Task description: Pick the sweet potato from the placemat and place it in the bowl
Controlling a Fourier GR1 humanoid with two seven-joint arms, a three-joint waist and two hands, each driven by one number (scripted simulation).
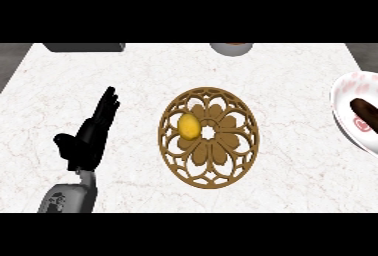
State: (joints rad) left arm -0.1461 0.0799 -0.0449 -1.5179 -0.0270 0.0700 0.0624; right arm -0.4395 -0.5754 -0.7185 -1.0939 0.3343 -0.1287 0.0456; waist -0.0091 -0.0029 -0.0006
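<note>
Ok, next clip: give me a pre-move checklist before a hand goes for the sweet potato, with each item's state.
1. Sweet potato lies on the placemat, left of its centre, uncovered: ok.
2. Left hand open, fingers straight, holding nothing, left of the placemat: ok.
3. Counter between left hand and placemat free of things: ok.
4. Right hand in view: not ok, it does not show.
5. Bowl at the right edge, partly cut off; a dark thing already lies in it, room beside it: cannot tell.
6. Grey box and round container at the far edge, away from the path: ok.
</note>
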